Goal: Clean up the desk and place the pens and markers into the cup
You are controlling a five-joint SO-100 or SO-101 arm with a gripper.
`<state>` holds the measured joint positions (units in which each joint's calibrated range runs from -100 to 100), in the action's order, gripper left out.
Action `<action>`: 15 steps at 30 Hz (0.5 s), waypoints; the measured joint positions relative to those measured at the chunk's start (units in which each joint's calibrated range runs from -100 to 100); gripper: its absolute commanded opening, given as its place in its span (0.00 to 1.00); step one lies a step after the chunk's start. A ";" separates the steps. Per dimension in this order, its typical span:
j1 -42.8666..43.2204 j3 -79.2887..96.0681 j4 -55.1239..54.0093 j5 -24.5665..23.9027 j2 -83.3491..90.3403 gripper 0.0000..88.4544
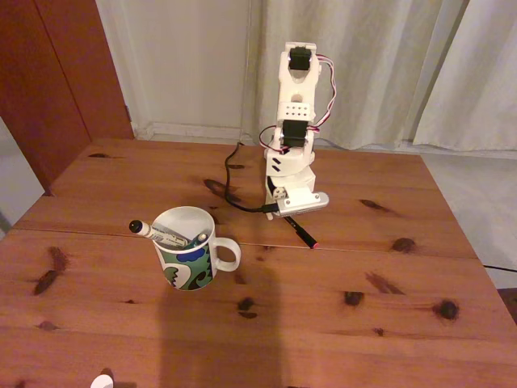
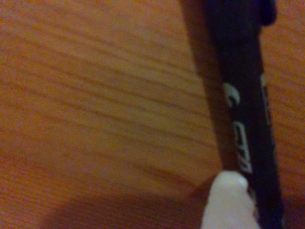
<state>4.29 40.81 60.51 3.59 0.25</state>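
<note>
The desk (image 1: pixel 339 267) is a wide reddish-brown plank top with dark knots and a seam running across it from left to right edge in the fixed view. The cup (image 1: pixel 187 249), a white mug with a green, blue and black swirl pattern and a plain white inside, stands just on the near side of that seam, left of the desk's middle, its handle pointing right. Two sticks lean inside it: a white-bodied marker (image 1: pixel 149 231) whose black cap juts over the left rim, and a teal-green pen (image 1: pixel 196 240) against the right inner wall.

The long black pen (image 1: pixel 299 231) lies flat on the desk by the seam, near the middle, its pink-red tip toward the near right. The white arm is folded low over the pen's far end, and the gripper (image 1: pixel 279 212) sits at that end (how far its fingers are spread I cannot tell). In the wrist view, the black pen (image 2: pixel 243 119) fills the right side, blurred, with white lettering along its barrel, and a white fingertip (image 2: pixel 228 202) touches it at the bottom edge.
</note>
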 measured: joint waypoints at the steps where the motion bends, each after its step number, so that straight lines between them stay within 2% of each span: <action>1: 0.00 0.00 0.00 0.00 0.00 0.21; 6: 0.00 0.00 0.00 0.00 0.00 0.20; 8: 0.00 0.00 0.00 0.00 0.00 0.15; 10: 0.00 0.00 0.00 0.00 0.00 0.02; 15: 0.00 0.00 0.00 0.05 -0.42 0.01</action>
<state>4.29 40.81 60.51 3.64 -0.17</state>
